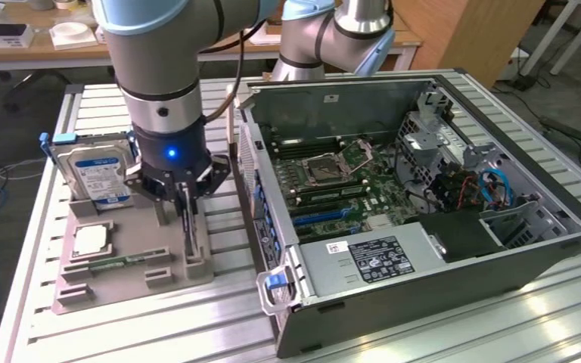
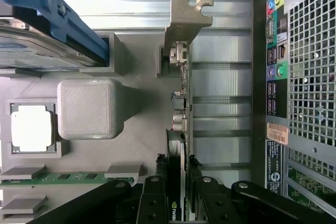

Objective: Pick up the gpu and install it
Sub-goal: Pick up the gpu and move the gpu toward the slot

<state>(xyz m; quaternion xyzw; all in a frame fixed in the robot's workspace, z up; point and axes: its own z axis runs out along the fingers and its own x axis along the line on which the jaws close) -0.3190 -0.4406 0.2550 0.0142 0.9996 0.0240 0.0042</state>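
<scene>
Starting on the exterior view's left, well clear of the fingers [image 2: 154,195], you have the hard drive [image 1: 94,172] standing in the grey tray [image 1: 119,286]. The CPU [image 1: 91,240] and the memory stick [image 1: 119,262] lie nearer the tray's front. Next is the gripper [image 1: 184,215], pointing straight down over the gpu [image 2: 179,121], which stands on edge in its tray slot. The fingers look closed onto both faces of the card, away from its silver bracket [image 2: 185,19]. Just past the fingers, to the exterior view's right, sits the open computer case [image 1: 532,253]. Watch two things: an off-centre hold could let the card pivot, and a tilted lift could snag the bracket on the tray or knock the case's rear wall. The card's bottom edge is sunk in the slot and the pad contact is partly cut off, so the grip is my judgement, not something you can see outright.
</scene>
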